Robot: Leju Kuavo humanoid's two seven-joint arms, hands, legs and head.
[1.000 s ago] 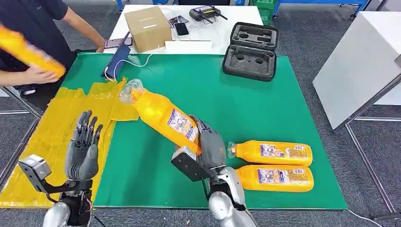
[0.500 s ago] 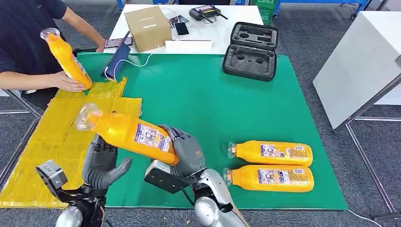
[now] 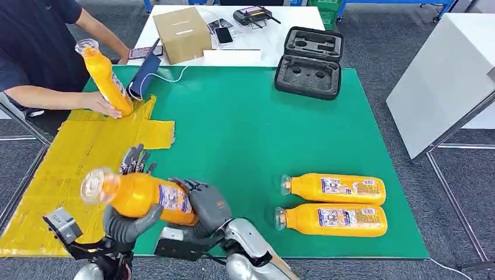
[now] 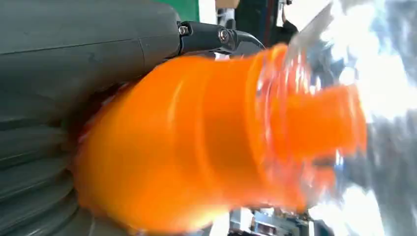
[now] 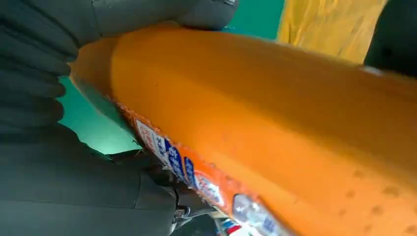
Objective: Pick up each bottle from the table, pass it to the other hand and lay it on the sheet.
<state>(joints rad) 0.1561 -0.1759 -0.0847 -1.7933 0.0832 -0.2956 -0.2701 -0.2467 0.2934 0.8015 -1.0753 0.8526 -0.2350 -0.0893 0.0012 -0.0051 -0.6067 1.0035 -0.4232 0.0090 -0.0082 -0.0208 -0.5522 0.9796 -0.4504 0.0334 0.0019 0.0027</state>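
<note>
An orange bottle (image 3: pixel 146 198) with a clear cap hangs tilted over the right edge of the yellow sheet (image 3: pixel 64 169), cap toward the left. My right hand (image 3: pixel 207 207) grips its base end. My left hand (image 3: pixel 131 219) cups the bottle's upper body from beneath, thumb below it, while its fingers (image 3: pixel 135 160) stand straight behind it. The left wrist view has the bottle's shoulder (image 4: pixel 196 137) pressed against my left hand (image 4: pixel 74 59). In the right wrist view my right hand (image 5: pixel 49 64) wraps the labelled bottle (image 5: pixel 275 123). Two more bottles (image 3: pixel 335 189) (image 3: pixel 333 219) lie side by side on the green mat (image 3: pixel 251 134).
A person at the far left holds another orange bottle (image 3: pixel 105 79) upright on the sheet's far end. A black foam case (image 3: pixel 309 64), a cardboard box (image 3: pixel 182 34) and phones lie at the back. A white table (image 3: pixel 449 70) stands to the right.
My right hand has carried the bottle left and toward me, into my left hand, which turned to cup it. The person has stood their bottle upright on the sheet.
</note>
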